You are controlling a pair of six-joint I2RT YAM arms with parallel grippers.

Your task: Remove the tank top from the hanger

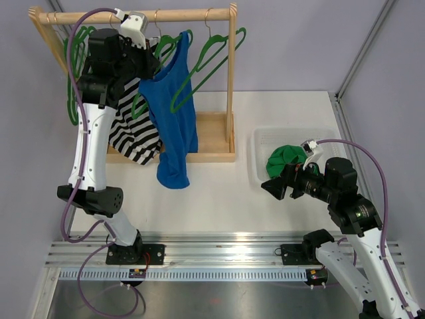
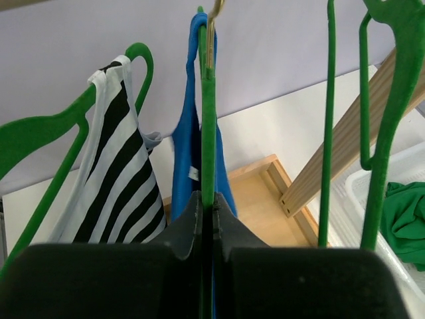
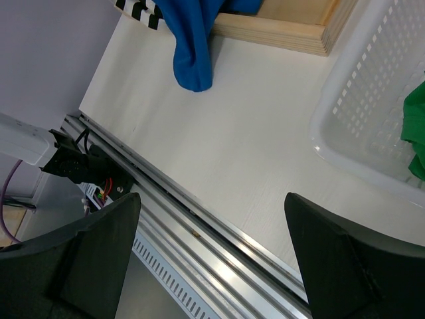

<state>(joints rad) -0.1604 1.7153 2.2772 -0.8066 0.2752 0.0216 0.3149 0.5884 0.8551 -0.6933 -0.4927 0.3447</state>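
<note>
A blue tank top (image 1: 174, 113) hangs on a green hanger (image 1: 174, 41) from the wooden rack's rail (image 1: 172, 14). In the left wrist view the hanger (image 2: 207, 133) runs straight up between my fingers, with the blue tank top (image 2: 182, 166) draped behind it. My left gripper (image 2: 207, 206) is shut on that hanger just below its hook; from above, the left gripper (image 1: 151, 63) sits at the tank top's left shoulder. My right gripper (image 3: 212, 199) stands open and empty well above the table by the white basket's front left edge, right of the rack. The tank top's hem (image 3: 192, 53) shows in its view.
A black-and-white striped top (image 1: 133, 129) hangs on another green hanger just left of the tank top. A bare green hanger hangs to the right. A white basket (image 1: 262, 143) holding a green garment (image 1: 285, 159) stands right of the rack's base (image 1: 212, 136).
</note>
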